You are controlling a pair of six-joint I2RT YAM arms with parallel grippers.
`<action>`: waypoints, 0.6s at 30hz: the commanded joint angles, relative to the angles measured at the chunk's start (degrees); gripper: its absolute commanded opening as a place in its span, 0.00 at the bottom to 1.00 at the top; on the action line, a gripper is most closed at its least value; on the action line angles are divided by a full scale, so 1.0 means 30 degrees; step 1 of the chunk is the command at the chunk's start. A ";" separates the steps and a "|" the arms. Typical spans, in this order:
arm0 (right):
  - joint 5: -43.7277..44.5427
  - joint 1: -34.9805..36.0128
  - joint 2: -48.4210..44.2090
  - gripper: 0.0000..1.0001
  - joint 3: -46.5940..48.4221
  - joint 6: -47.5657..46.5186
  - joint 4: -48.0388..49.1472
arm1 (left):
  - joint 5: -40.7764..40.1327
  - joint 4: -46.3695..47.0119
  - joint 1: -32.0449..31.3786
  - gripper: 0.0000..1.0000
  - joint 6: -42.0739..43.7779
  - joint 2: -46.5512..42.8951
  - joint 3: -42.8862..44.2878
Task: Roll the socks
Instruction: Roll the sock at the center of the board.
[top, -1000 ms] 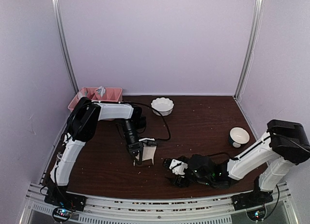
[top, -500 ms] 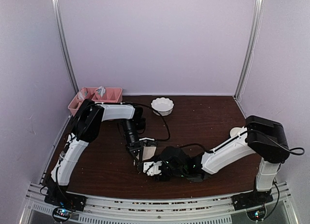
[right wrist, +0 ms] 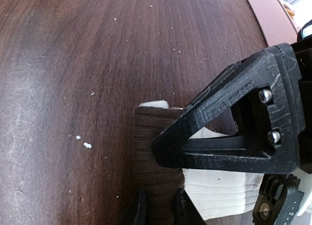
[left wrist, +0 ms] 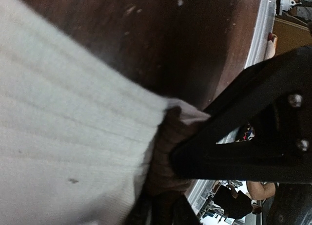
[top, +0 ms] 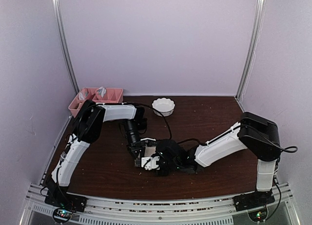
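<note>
Rolling seems begun: right end effector (right wrist: 161,211) pinches sock (right wrist: 219,188) at 6 o'clock on tabletop (right wrist: 73,64); left end effector (left wrist: 163,208) pinches it too. Next: curl fabric over.

Dark-brown wood tabletop (top: 209,113) w/ small white specks (right wrist: 87,145) scattered on it. White scalloped bowl (top: 163,106) sat upper centre, nr the back edge. Pink compartment tray (top: 117,94) stood upper left, in the back corner, w/ sth pale inside, well apart from the bowl.
</note>
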 commanded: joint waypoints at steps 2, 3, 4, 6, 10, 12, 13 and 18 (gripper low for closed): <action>-0.0590 -0.0552 0.1358 0.13 0.0520 0.1808 -0.2448 | -0.1091 0.3294 0.0492 0.33 0.0815 -0.1250 -0.0492; -0.0943 -0.0759 0.1490 0.10 0.0691 0.2280 -0.2755 | -0.1175 0.4182 0.0576 0.39 0.0991 -0.2054 -0.1089; -0.1365 -0.1004 0.1580 0.07 0.0852 0.2815 -0.3153 | -0.1241 0.5021 0.0696 0.43 0.1127 -0.3096 -0.1767; -0.2554 -0.1578 0.1604 0.01 0.0939 0.3828 -0.3588 | -0.0818 0.7297 0.1085 0.49 0.1315 -0.5460 -0.3812; -0.5875 -0.2774 0.1415 0.00 0.0641 0.5970 -0.3786 | -0.0984 1.1473 0.1568 0.57 0.1683 -0.9822 -0.7680; -0.7222 -0.3201 0.1463 0.00 0.0627 0.6745 -0.4119 | -0.1355 1.2927 0.1568 0.86 0.1906 -1.1260 -0.8965; -0.7899 -0.3404 0.1511 0.00 0.0620 0.7068 -0.4253 | -0.1585 1.3633 0.1574 0.96 0.1937 -1.1860 -0.9582; -1.1321 -0.4678 0.1960 0.00 0.0117 0.9864 -0.3462 | -0.2696 1.8258 0.1553 0.98 0.1660 -1.5167 -1.2796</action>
